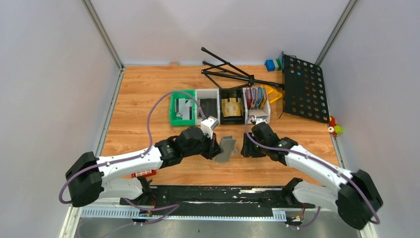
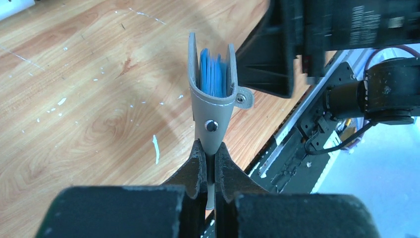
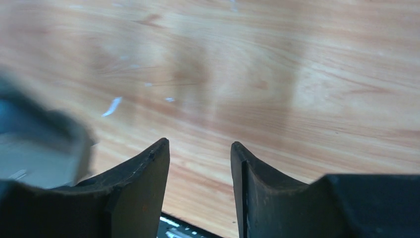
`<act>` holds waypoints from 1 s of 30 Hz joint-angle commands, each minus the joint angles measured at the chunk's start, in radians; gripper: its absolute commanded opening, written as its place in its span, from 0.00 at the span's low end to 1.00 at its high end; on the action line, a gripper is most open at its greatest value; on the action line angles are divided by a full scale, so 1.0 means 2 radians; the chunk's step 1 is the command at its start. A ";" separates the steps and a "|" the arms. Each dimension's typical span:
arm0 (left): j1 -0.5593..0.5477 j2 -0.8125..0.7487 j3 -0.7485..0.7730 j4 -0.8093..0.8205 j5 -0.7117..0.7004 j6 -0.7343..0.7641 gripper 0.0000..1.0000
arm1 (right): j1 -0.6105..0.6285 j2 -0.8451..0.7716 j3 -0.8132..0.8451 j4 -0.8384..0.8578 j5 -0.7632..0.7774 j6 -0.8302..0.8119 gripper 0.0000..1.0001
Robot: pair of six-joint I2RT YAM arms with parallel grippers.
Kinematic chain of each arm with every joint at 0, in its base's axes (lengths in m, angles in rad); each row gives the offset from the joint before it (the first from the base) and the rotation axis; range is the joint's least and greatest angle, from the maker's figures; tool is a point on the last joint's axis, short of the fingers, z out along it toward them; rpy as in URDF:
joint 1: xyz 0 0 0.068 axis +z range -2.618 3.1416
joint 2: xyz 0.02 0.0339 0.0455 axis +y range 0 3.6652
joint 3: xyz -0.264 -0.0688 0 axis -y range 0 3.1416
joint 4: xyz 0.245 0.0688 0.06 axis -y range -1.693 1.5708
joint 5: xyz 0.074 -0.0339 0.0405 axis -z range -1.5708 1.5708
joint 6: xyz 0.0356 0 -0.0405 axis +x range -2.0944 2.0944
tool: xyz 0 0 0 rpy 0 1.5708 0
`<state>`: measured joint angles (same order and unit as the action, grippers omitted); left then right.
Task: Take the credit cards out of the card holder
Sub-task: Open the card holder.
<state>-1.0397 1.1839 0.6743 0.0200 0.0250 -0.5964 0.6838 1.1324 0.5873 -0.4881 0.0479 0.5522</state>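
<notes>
The card holder (image 1: 228,148) is a grey bifold held on edge well above the wood, mid-table. My left gripper (image 1: 217,148) is shut on its folded spine. In the left wrist view the jaws (image 2: 212,151) pinch the spine below a snap stud, and the holder (image 2: 213,101) gapes upward, showing blue inner pockets (image 2: 214,74). I cannot make out cards inside it. Pale grey credit cards (image 1: 184,110) lie in the green bin. My right gripper (image 1: 246,148) is open and empty, just right of the holder. The right wrist view shows its jaws (image 3: 198,151) apart over bare wood, with the holder (image 3: 34,148) blurred at the left.
A row of bins stands behind: green (image 1: 174,113), white with a black flat item (image 1: 208,105), black with a tan item (image 1: 231,106), white with red and blue holders (image 1: 256,98). A black perforated stand (image 1: 303,89) and its tripod legs (image 1: 228,69) lie at the back right.
</notes>
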 commanded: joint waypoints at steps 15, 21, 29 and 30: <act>0.010 -0.022 -0.028 0.080 0.087 -0.076 0.00 | 0.000 -0.181 -0.049 0.095 -0.158 -0.035 0.75; 0.025 -0.018 -0.048 0.114 0.106 -0.101 0.00 | 0.000 -0.150 -0.047 0.106 -0.178 -0.032 0.36; 0.046 0.012 -0.050 0.092 0.080 -0.091 0.19 | 0.000 -0.116 -0.063 0.146 -0.202 -0.007 0.00; 0.049 0.019 -0.049 0.090 0.084 -0.090 0.25 | 0.000 -0.112 -0.065 0.151 -0.208 -0.004 0.00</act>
<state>-0.9623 1.1828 0.5652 0.1692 0.2077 -0.7784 0.6838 0.8787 0.4728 -0.2756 -0.3096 0.5087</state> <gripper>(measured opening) 0.136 0.030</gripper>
